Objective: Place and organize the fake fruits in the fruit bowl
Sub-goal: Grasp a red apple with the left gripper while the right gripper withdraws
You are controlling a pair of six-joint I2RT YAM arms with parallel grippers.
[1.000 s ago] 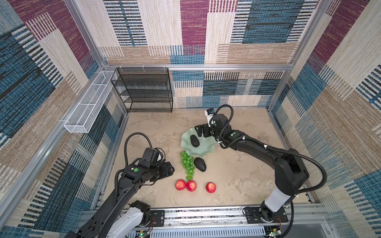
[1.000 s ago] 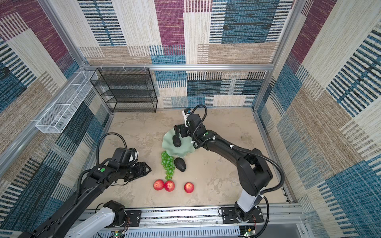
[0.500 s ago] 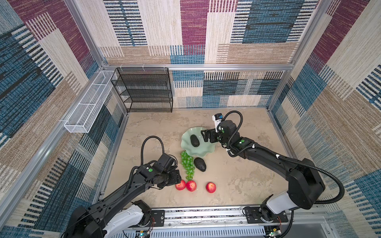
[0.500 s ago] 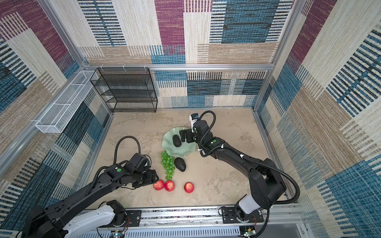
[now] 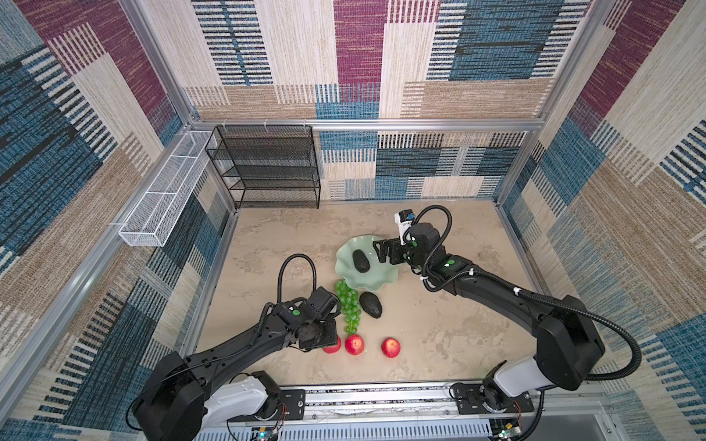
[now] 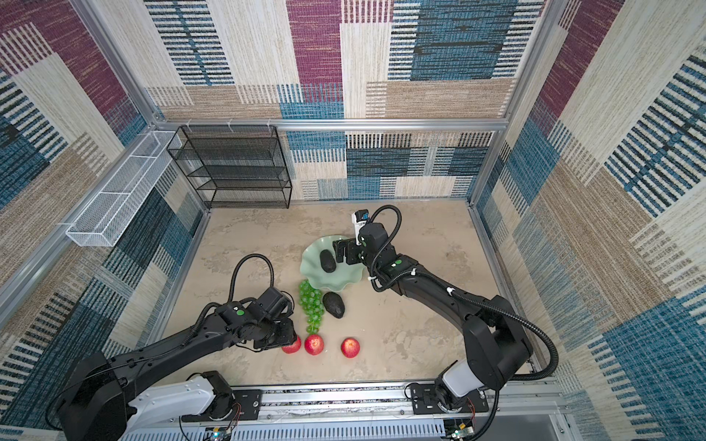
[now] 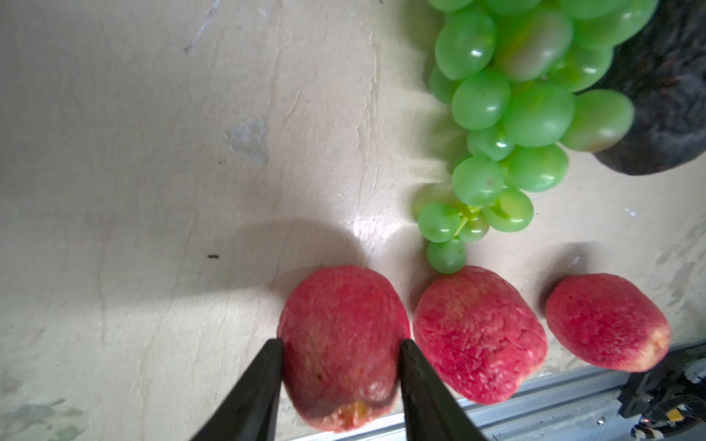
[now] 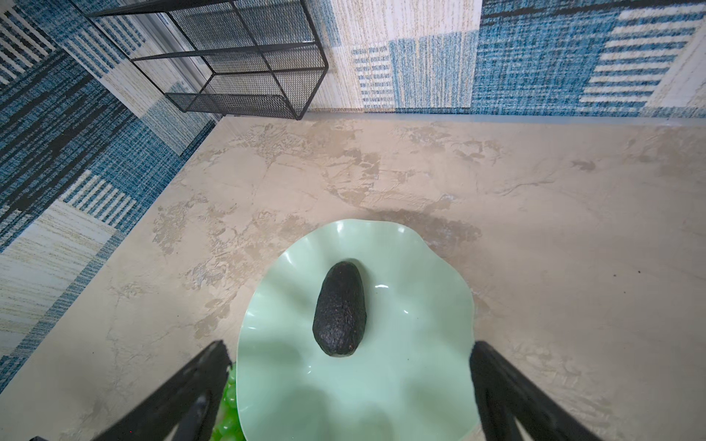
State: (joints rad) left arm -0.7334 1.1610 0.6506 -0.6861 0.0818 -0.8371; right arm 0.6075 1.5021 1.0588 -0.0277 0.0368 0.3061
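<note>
Left end effector (image 7: 342, 345) has reached left apple (image 7: 341, 305), pinching it; right end effector (image 8: 348, 344) gapes empty; bowl (image 5: 384, 280) holds one avocado (image 5: 360, 260); five remain.

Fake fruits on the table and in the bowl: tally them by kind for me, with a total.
Apples: 3, on the table
Avocados: 2, one in the fruit bowl, one on the table
Grape bunches: 1, on the table
Total: 6

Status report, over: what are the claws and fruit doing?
Left gripper clamped on round red apple, on table. Right gripper open, empty, over pale mint-green wavy bowl holding one dark avocado. Close beside: second apple.
</note>
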